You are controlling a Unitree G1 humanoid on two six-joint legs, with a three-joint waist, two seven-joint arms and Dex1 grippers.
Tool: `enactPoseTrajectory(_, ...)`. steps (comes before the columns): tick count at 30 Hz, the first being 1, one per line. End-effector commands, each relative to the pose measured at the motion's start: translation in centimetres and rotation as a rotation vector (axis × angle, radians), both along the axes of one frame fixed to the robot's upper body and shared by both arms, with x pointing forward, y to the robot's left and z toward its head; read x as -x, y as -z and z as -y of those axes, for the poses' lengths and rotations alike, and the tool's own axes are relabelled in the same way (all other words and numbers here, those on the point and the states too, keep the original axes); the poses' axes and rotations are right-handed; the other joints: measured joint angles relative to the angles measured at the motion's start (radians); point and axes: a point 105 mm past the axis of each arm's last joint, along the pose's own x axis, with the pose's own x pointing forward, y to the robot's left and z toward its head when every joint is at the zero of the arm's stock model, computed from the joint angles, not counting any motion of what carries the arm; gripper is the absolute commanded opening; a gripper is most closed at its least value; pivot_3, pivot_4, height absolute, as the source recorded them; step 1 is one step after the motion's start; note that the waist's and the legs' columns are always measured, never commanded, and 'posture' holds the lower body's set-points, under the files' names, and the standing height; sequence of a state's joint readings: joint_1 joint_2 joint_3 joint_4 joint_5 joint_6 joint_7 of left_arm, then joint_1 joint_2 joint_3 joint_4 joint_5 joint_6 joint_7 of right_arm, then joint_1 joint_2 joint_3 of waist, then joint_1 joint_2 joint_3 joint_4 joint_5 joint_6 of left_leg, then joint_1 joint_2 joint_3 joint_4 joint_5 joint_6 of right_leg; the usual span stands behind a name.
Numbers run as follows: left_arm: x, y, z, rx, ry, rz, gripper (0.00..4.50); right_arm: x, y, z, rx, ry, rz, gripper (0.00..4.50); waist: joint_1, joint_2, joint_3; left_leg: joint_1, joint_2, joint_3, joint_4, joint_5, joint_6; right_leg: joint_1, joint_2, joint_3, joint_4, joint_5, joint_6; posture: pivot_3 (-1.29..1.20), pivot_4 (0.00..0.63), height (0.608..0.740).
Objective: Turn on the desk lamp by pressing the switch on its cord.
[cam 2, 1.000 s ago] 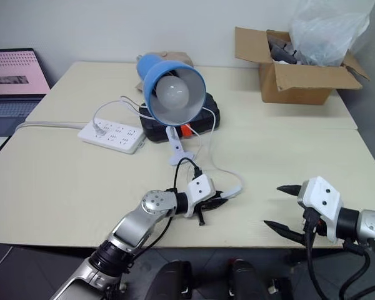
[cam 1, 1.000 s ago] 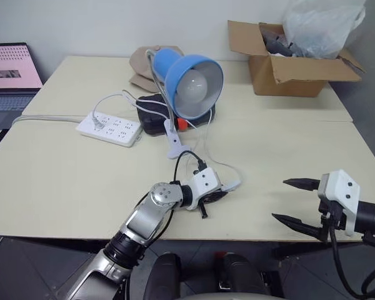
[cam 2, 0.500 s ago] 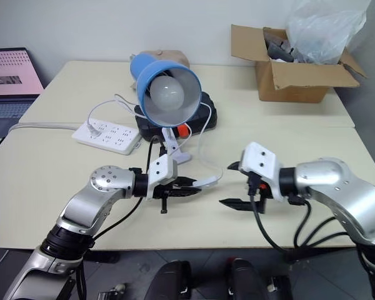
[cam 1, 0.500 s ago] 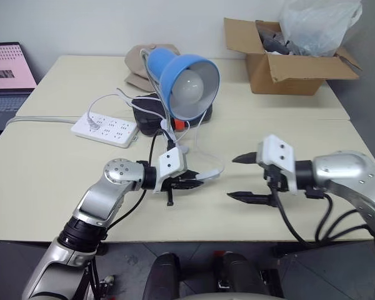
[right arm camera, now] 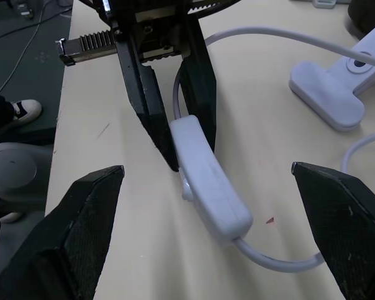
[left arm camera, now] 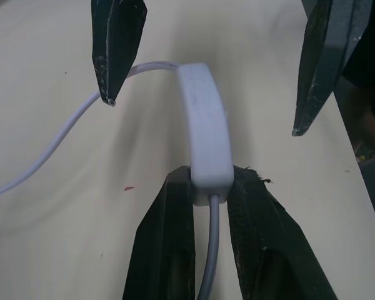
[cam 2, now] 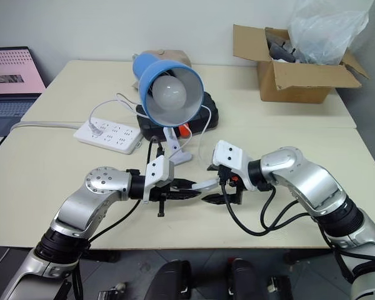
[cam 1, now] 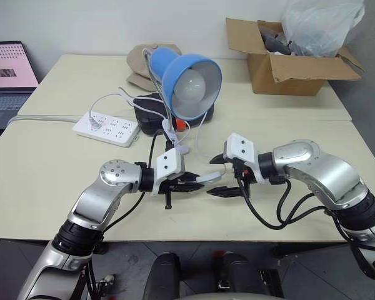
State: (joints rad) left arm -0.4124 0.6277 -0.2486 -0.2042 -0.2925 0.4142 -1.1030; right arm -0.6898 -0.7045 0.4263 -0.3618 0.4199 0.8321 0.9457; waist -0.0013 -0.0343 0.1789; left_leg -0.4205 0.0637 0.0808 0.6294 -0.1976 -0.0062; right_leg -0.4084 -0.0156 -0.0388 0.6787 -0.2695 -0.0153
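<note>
Left pincer (cam 1: 189, 182) grips switch (cam 1: 209, 177) above beige table (cam 1: 44, 169).

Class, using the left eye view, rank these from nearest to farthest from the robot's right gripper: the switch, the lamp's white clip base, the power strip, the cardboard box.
From the right gripper:
1. The switch, just beside it, held in the left gripper.
2. The clip base, slightly behind, toward the robot's left.
3. The power strip, farther left.
4. The cardboard box, at the far right corner.
</note>
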Motion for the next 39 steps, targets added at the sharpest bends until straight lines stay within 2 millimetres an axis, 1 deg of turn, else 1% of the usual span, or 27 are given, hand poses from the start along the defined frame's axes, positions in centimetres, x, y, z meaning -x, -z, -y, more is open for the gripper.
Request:
enactPoseTrajectory(1,0.1,-1.0,0.1,0.014,0.007,0.045,0.41,-0.1,-0.9,-0.2,-0.006,-0.025,0.045,4.50,0.000,0.000,0.000,0.000,0.000,0.000,0.000,0.000,0.000,0.000,0.000,0.000,0.000,0.000,0.000,0.00,0.150,0.740)
enactPoseTrajectory(11,0.0,-0.8,0.2,0.005,0.003,0.054,0.41,-0.2,-0.7,0.1,0.000,-0.023,0.049,4.50,0.000,0.000,0.000,0.000,0.000,0.000,0.000,0.000,0.000,0.000,0.000,0.000,0.001,0.000,0.000,0.00,0.150,0.740)
enactPoseTrajectory(14,-0.1,-0.9,0.3,0.007,0.001,0.059,0.41,-0.2,-0.6,0.2,0.005,-0.021,0.053,4.03,0.000,0.000,0.000,0.000,0.000,0.000,0.000,0.000,0.000,0.000,0.000,0.000,0.001,0.000,0.000,0.00,0.150,0.740)
enactPoseTrajectory(15,-0.1,-1.0,0.3,0.007,0.001,0.060,0.41,-0.2,-0.6,0.2,0.007,-0.022,0.053,3.71,0.000,0.000,0.000,0.000,0.000,0.000,0.000,0.000,0.000,0.000,0.000,0.000,0.001,0.000,0.000,0.00,0.150,0.740)
enactPoseTrajectory(18,-0.2,-1.0,0.3,0.009,0.000,0.064,0.41,-0.3,-0.4,0.2,0.015,-0.027,0.060,3.16,0.000,0.000,0.000,0.000,0.000,0.000,0.000,0.000,0.000,0.000,0.000,0.000,0.001,0.000,0.000,0.00,0.150,0.740)
enactPoseTrajectory(20,-0.2,-1.1,0.3,0.011,0.000,0.066,0.41,-0.4,-0.3,0.2,0.024,-0.029,0.070,2.60,0.000,0.000,0.000,0.000,0.000,0.000,0.000,0.000,0.000,0.000,0.000,0.000,0.001,0.000,0.000,0.00,0.150,0.740)
enactPoseTrajectory(25,-0.2,-1.2,0.3,0.017,-0.002,0.070,0.41,-0.7,-0.1,0.2,0.039,-0.039,0.096,1.44,0.000,0.000,0.000,0.000,0.000,0.000,0.000,0.000,0.000,0.000,0.000,0.000,0.001,0.000,0.000,0.00,0.150,0.740)
enactPoseTrajectory(28,-0.3,-1.3,0.4,0.020,-0.001,0.074,0.41,-0.9,-0.2,0.2,0.042,-0.048,0.114,0.90,0.000,0.000,0.000,0.000,0.000,0.000,0.000,0.000,0.000,0.000,0.000,0.000,0.001,0.000,0.000,0.00,0.150,0.740)
enactPoseTrajectory(30,-0.3,-1.4,0.4,0.020,0.000,0.077,0.41,-0.9,-0.3,0.1,0.038,-0.054,0.119,0.81,0.000,0.000,0.000,0.000,0.000,0.001,0.000,0.000,0.000,0.000,0.000,0.000,0.001,0.000,0.000,0.00,0.150,0.740)
enactPoseTrajectory(38,-0.3,-1.3,0.5,0.012,0.012,0.086,0.41,-0.9,-1.0,-0.2,-0.015,-0.066,0.136,0.79,0.000,0.000,0.000,0.000,0.000,0.001,0.000,0.000,0.000,0.000,0.000,0.000,0.001,0.000,0.000,0.00,0.150,0.740)
enactPoseTrajectory(39,-0.3,-1.3,0.5,0.008,0.014,0.087,0.41,-1.0,-1.3,-0.2,-0.033,-0.060,0.142,1.14,0.000,0.000,0.000,0.000,0.000,0.001,0.000,0.000,0.000,0.000,0.000,0.000,0.001,0.000,0.000,0.00,0.150,0.740)
